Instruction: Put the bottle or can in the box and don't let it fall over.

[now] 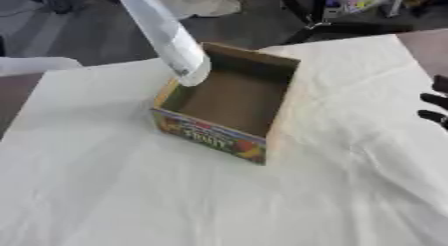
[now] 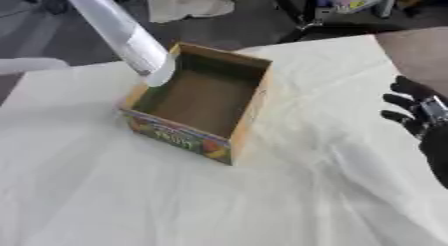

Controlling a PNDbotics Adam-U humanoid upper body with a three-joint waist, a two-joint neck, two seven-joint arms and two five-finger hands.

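An open cardboard box [image 1: 229,97] with a colourful fruit print on its front wall stands on the white cloth; its inside shows nothing. A long pale bottle [image 1: 166,37] with a grey label band slants down from the top left. Its lower end hangs over the box's left rim, just inside the opening. The bottle's upper end runs out of the picture, so what holds it is hidden. My left hand shows in neither view. My right hand [image 2: 422,116] hovers at the right edge over the cloth, well apart from the box, fingers spread and holding nothing.
The white cloth [image 1: 175,190] covers most of the table [image 2: 416,45], whose brown top is bare at the far right corner. A pale rounded object [image 1: 31,65] lies at the left edge. Beyond the far edge are dark floor, chair legs and a heap of fabric [image 1: 201,2].
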